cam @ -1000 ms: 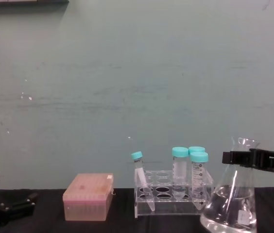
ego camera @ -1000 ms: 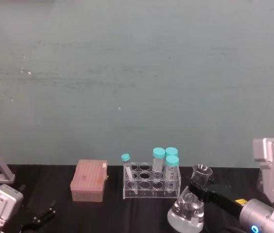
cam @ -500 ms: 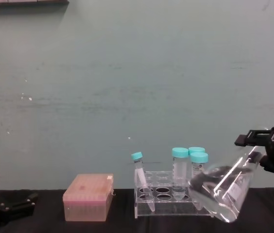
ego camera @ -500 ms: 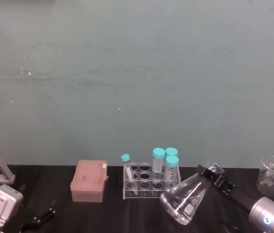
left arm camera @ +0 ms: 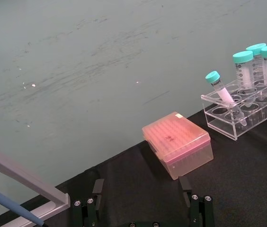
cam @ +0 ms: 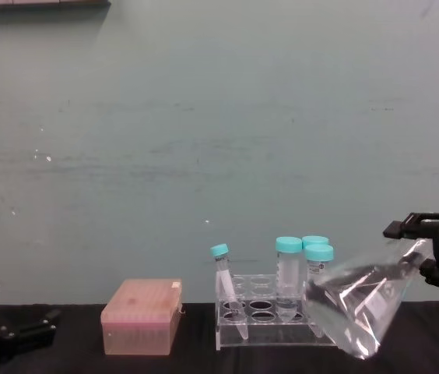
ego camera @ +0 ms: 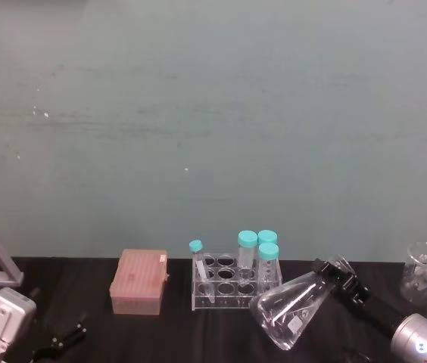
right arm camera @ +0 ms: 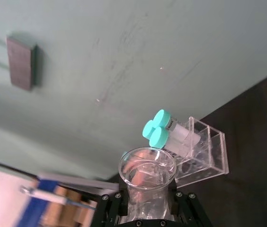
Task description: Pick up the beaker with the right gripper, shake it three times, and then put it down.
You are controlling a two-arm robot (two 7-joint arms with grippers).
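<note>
Glass, clear and conical: the beaker [ego camera: 293, 311] has a wide base, a narrow flared neck and a see-through body that catches pale streaks of light. It hangs steeply tilted, with the base swung low toward the robot's left and the neck raised toward the right. The right gripper [ego camera: 335, 274] is clamped on that neck, and the right wrist view shows a black finger on either side of the glass just below the rim [right arm camera: 147, 163]. Whether the lowest edge of the base touches the black table [ego camera: 198, 333] cannot be told.

Seen from the chest, the beaker [cam: 358, 305] overlaps the nearest teal-capped tube [cam: 318, 273] of the clear tube rack [cam: 270, 321]. From the head, the beaker sits nearer the robot than the tube rack [ego camera: 235, 286], just beside its right end, with its base overlapping the rack's near right corner. Other glassware [ego camera: 424, 271] stands near the table's right edge, beyond the right arm. The pink box [ego camera: 139, 281] lies well apart, left of the rack. The left gripper [ego camera: 60, 340] rests low at the left near corner, fingers spread and holding nothing.
</note>
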